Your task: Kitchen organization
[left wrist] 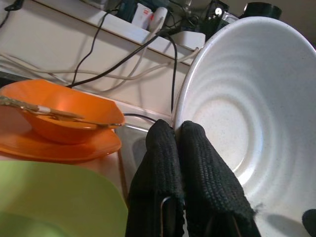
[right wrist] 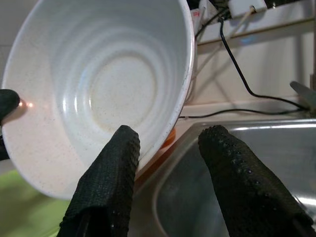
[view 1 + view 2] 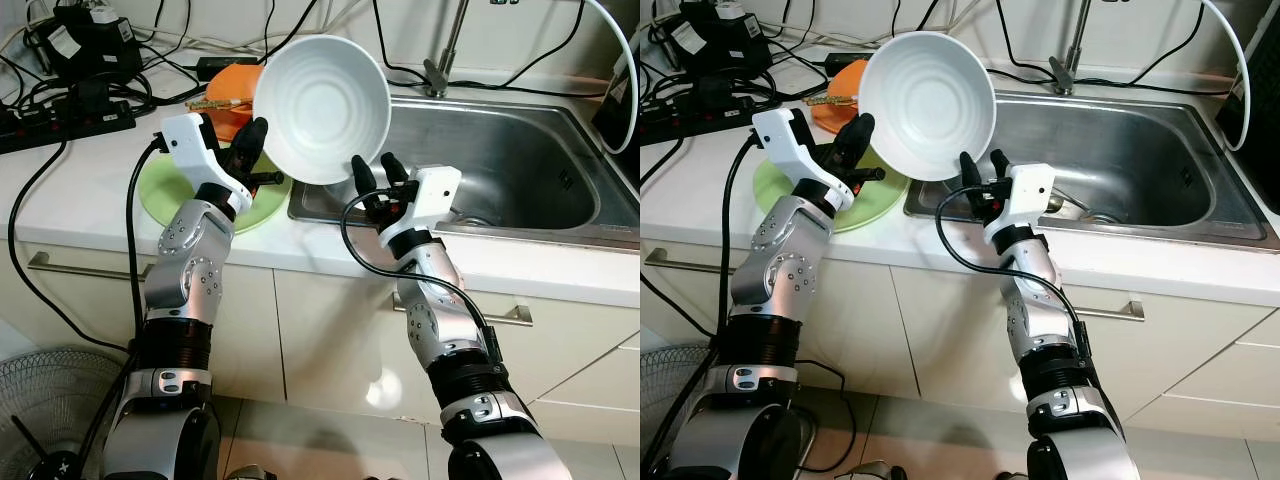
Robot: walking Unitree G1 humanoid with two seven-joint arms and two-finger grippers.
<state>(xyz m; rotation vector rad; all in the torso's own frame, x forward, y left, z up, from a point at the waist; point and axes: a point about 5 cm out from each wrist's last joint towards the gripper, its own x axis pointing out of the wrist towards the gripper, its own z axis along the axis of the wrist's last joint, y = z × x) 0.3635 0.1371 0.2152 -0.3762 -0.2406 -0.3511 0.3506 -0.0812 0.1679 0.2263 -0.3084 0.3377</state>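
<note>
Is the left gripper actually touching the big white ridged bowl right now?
Touching. In the left wrist view the left gripper's shut black fingers pinch the white ridged bowl's rim between them.

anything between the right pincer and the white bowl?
Nothing. In the right wrist view the right pincer is open just below the white bowl, one finger overlapping its rim; I cannot tell whether it touches. The left pincer grips the bowl's opposite edge.
</note>
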